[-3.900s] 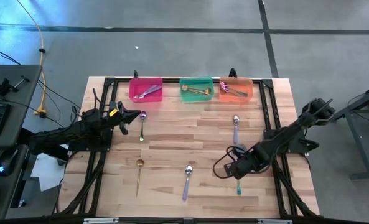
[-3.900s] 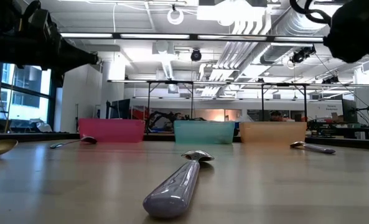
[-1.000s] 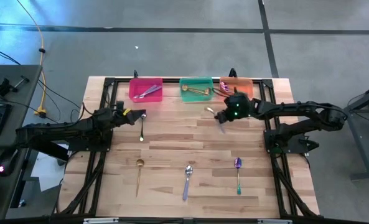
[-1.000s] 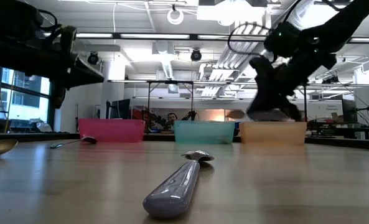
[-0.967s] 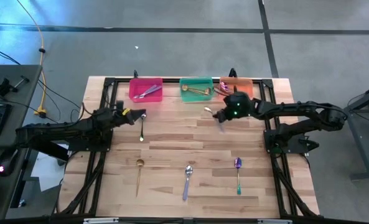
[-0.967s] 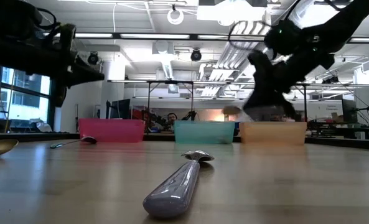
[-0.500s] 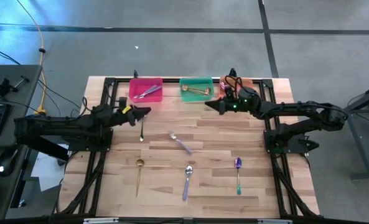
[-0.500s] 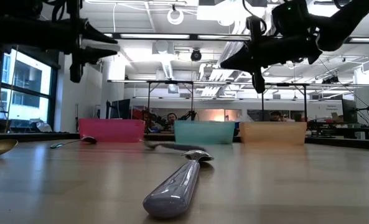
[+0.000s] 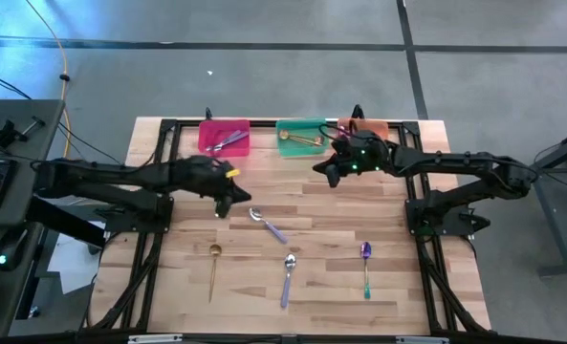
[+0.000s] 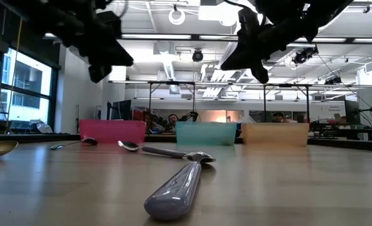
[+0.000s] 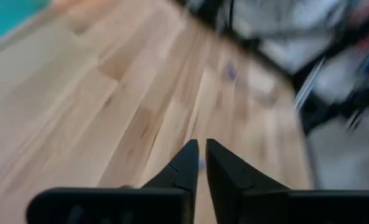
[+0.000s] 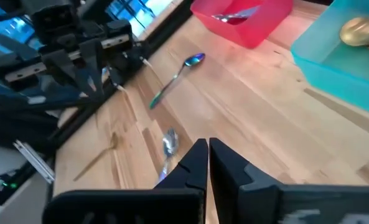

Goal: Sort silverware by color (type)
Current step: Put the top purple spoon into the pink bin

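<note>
Both grippers, left [image 9: 224, 198] mid-table and right [image 9: 323, 170] near the far edge, are being held shut and empty, so the lavender spoon [image 9: 267, 224] lying mid-table is probably getting shoved or skidded if it's approached without opening first.

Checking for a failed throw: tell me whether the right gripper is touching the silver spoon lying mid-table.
Apart. The high view shows the right gripper near the green bin, with bare wood between it and the silver spoon.
</note>
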